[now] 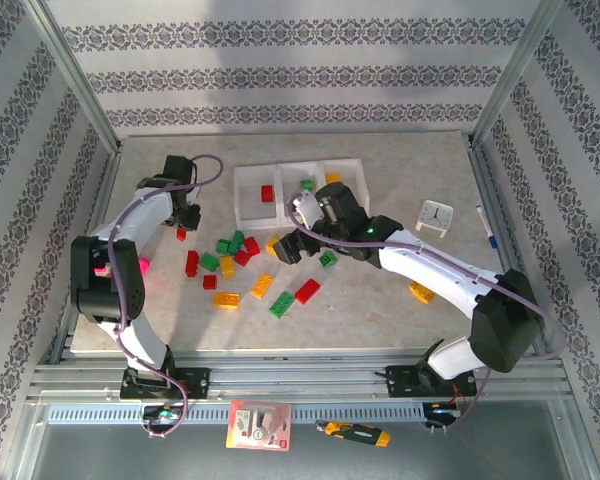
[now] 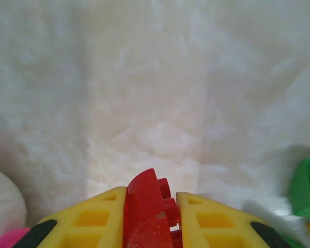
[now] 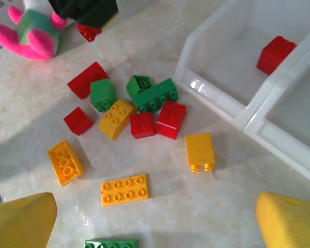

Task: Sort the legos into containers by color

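Note:
My left gripper [image 1: 184, 224] is at the table's left, shut on a rounded red lego [image 2: 146, 209] that stands between its yellow fingers [image 2: 93, 222]. The same lego [image 3: 88, 32] sits under that gripper at the top of the right wrist view. Over the pile of loose legos my right gripper [image 3: 155, 227] hangs open, nothing between its fingertips. Below it lie a flat yellow lego [image 3: 125, 189], a yellow brick [image 3: 200, 151], and red [image 3: 171, 119] and green [image 3: 155, 93] bricks. The three white containers [image 1: 248, 200] stand behind the pile, holding a red [image 1: 267, 193], a green [image 1: 307, 184] and a yellow lego [image 1: 332, 178].
A pink-green plush toy [image 3: 31, 31] lies left of the pile. A white clock [image 1: 436, 216] and a pen [image 1: 485, 225] sit at the right. One yellow lego [image 1: 421, 291] lies under the right arm. A red card [image 1: 259, 425] and a yellow-black tool [image 1: 353, 433] lie off the front edge.

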